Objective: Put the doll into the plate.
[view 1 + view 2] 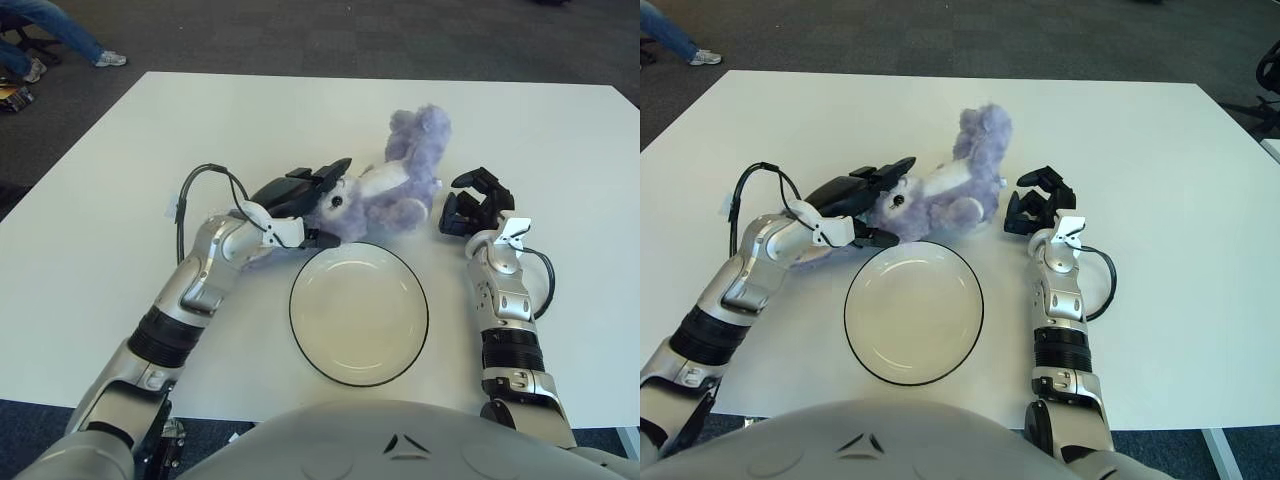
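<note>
Since the black-rimmed cream plate [358, 312] lay just inboard of the left hand [300, 205], the carry should be short and low, releasing over centre. Its fingers were closing on the head of the fluffy lilac plush doll [385, 190], whose body trailed outboard towards the empty, loosely curled right hand [473, 211].
</note>
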Motion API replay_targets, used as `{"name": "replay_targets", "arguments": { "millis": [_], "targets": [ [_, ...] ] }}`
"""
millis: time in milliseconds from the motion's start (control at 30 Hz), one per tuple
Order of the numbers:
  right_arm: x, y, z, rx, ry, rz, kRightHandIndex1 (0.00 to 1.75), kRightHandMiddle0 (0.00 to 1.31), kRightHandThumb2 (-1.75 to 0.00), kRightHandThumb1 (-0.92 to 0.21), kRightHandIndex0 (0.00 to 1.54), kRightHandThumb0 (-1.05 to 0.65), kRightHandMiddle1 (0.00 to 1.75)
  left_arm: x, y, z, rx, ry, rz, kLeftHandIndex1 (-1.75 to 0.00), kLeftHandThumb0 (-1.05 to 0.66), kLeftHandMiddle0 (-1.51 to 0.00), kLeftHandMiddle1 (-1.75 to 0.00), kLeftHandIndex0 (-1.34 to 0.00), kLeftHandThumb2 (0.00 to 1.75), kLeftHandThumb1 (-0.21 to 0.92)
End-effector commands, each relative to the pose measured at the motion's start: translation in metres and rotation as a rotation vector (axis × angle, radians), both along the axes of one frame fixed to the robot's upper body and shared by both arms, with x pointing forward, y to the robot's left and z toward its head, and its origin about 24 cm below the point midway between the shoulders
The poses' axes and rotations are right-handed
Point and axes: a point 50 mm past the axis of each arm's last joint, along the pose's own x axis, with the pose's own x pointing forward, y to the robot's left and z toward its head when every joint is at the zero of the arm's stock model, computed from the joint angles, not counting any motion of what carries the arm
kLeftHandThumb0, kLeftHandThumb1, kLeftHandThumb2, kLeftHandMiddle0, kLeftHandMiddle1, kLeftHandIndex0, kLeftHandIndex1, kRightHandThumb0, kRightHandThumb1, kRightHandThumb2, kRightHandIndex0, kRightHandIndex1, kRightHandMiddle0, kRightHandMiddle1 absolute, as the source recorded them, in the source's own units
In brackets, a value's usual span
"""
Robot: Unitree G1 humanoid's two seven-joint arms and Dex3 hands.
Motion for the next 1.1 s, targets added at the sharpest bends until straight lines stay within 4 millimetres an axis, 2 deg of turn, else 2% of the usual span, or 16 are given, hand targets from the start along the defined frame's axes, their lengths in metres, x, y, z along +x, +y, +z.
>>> {"name": "replay_targets", "arguments": {
  "millis": [0, 133, 200, 300, 367, 533, 567, 600, 800, 900, 1067],
  "targets": [
    [-0.002, 0.000, -0.008, -0.011, 0.043, 0.007, 1.75, 0.80, -1.69, 0.08, 0.91, -0.02, 1.50, -0.002, -0.002, 0.002, -0.025, -0.026, -0.019, -0.02, -1.05, -0.41, -1.75, -0.02, 0.50, 0.92],
    [-0.002, 0.000, -0.008, -0.012, 0.044, 0.006, 1.75, 0.80, -1.67, 0.07, 0.91, -0.02, 1.49, -0.002, -0.003, 0.002, -0.043, -0.016, -0.027, -0.12, -1.05, -0.41, -1.75, 0.00, 0.50, 0.92],
    [-0.002, 0.000, -0.008, -0.012, 0.045, 0.005, 1.75, 0.80, -1.67, 0.07, 0.90, -0.02, 1.48, 0.000, -0.004, -0.002, -0.043, 0.006, -0.023, -0.14, -1.05, -0.28, -1.69, 0.00, 0.50, 0.92],
    [-0.002, 0.001, -0.008, -0.011, 0.045, 0.003, 1.75, 0.81, -1.67, 0.07, 0.90, -0.02, 1.48, 0.006, -0.006, -0.015, -0.030, 0.042, -0.006, -0.16, -1.05, -0.17, -1.46, 0.00, 0.50, 0.92],
    [-0.002, 0.001, -0.008, -0.012, 0.045, 0.003, 1.75, 0.81, -1.67, 0.07, 0.90, -0.02, 1.47, 0.006, -0.005, -0.015, -0.005, 0.048, 0.004, -0.16, -1.05, -0.12, -1.37, 0.00, 0.51, 0.92],
    [-0.003, 0.001, -0.008, -0.013, 0.044, 0.004, 1.75, 0.81, -1.67, 0.07, 0.90, -0.02, 1.48, 0.005, -0.006, -0.012, 0.048, 0.042, 0.018, -0.23, -1.05, -0.03, -1.24, 0.00, 0.55, 0.92],
    [-0.003, 0.001, -0.008, -0.014, 0.043, 0.005, 1.75, 0.81, -1.67, 0.07, 0.90, -0.02, 1.48, 0.004, -0.007, -0.012, 0.056, 0.037, 0.019, -0.23, -1.05, -0.03, -1.23, 0.00, 0.55, 0.92],
    [-0.003, 0.001, -0.008, -0.015, 0.043, 0.005, 1.75, 0.81, -1.67, 0.07, 0.90, -0.02, 1.47, 0.002, -0.009, -0.012, 0.062, 0.032, 0.019, -0.26, -1.05, -0.02, -1.14, 0.00, 0.57, 0.92],
    [-0.003, 0.002, -0.008, -0.018, 0.041, 0.008, 1.75, 0.82, -1.67, 0.07, 0.90, -0.02, 1.46, 0.000, -0.015, -0.013, 0.110, 0.010, 0.061, -0.34, -1.05, 0.00, -0.89, 0.00, 0.62, 0.92],
    [-0.003, 0.001, -0.008, -0.019, 0.042, 0.017, 1.75, 0.82, -1.67, 0.07, 0.90, -0.02, 1.47, 0.006, -0.028, -0.026, 0.137, -0.009, 0.118, -0.36, -1.05, 0.00, -0.77, 0.00, 0.64, 0.92],
    [-0.003, 0.001, -0.008, -0.019, 0.044, 0.026, 1.75, 0.81, -1.70, 0.10, 0.92, -0.02, 1.50, 0.011, -0.032, -0.045, 0.152, -0.034, 0.164, -0.45, -1.05, 0.00, -0.69, 0.00, 0.67, 0.92]
  ]
}}
